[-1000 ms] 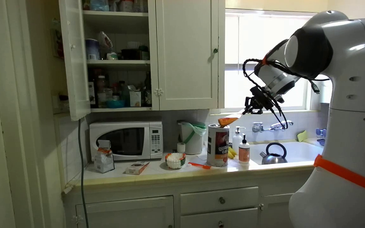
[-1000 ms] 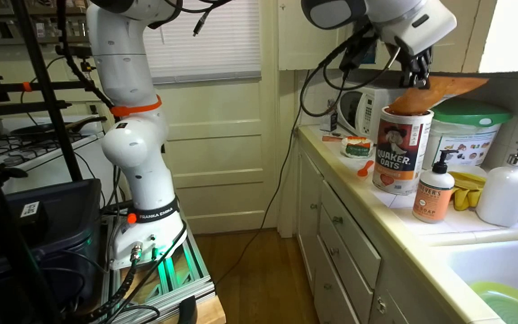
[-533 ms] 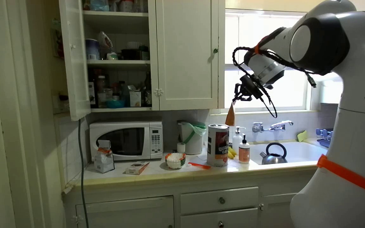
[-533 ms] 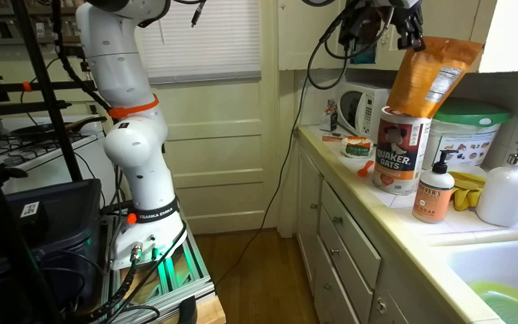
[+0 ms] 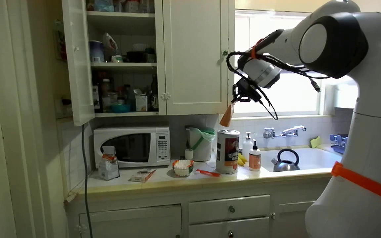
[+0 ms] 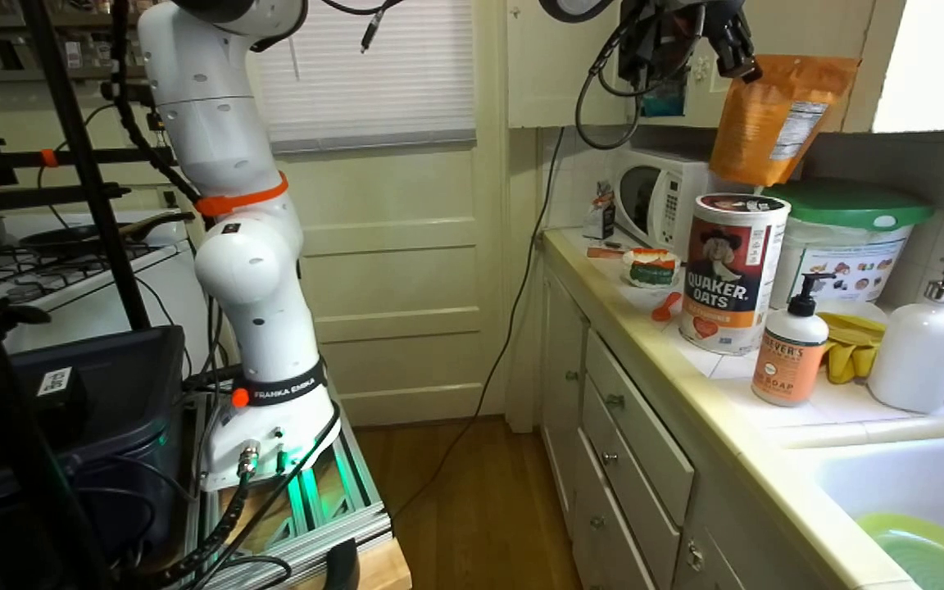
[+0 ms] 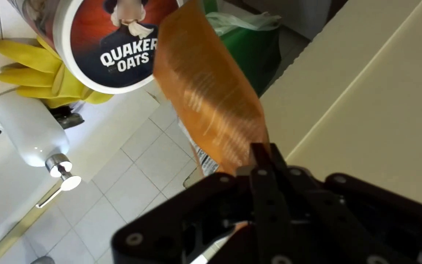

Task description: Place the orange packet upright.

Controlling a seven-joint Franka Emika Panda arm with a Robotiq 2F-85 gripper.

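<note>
Pinching orange packet [image 6: 775,123] near its top: gripper [image 6: 747,74] closed down on thin edge, packet tilted midair.

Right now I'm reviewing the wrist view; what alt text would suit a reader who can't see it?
A dark claw at the bottom pinches the near end of an orange packet, which slants up and left. At upper left is a Quaker Oats canister, with yellow gloves and a white pump bottle nearby; a cream surface lies at right.
</note>
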